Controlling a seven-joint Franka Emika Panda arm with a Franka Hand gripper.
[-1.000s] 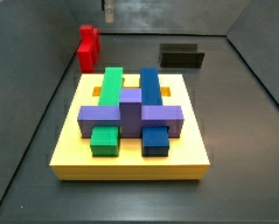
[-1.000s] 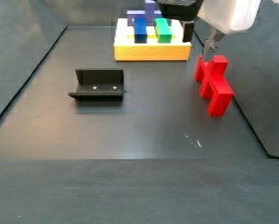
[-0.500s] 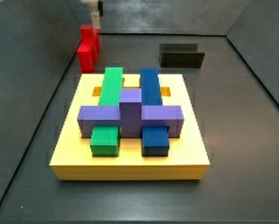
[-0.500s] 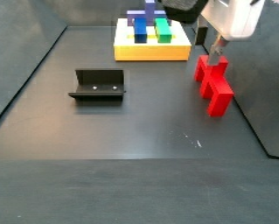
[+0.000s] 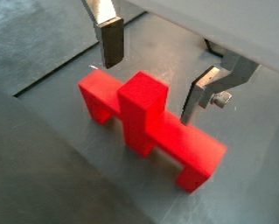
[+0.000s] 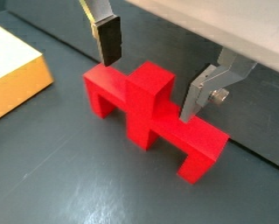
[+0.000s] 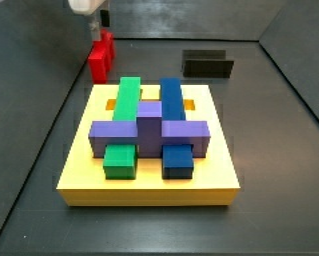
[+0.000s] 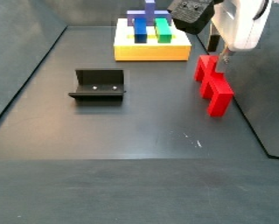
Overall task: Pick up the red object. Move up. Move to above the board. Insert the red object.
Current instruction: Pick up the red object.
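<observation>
The red object (image 5: 148,122) stands on the dark floor against the side wall, also seen in both side views (image 7: 102,57) (image 8: 212,83). My gripper (image 5: 149,90) is open just above it. Its fingers (image 6: 108,42) stand on either side of the central stem without touching it, in both wrist views. From the side my gripper (image 8: 223,54) hangs right over the piece's middle, under the white hand. The board (image 7: 148,190) is a thick yellow slab carrying green, blue and purple blocks, a little away from the red object (image 6: 142,109).
The fixture (image 8: 98,85) stands on the floor away from the red piece, also seen behind the board (image 7: 207,65). A corner of the board (image 6: 10,74) shows in a wrist view. The grey side wall (image 8: 270,87) runs close beside the red object.
My gripper has moved sideways and down until it sits over the red object, its fingers now level with the stem's top. The red object and board have not moved.
</observation>
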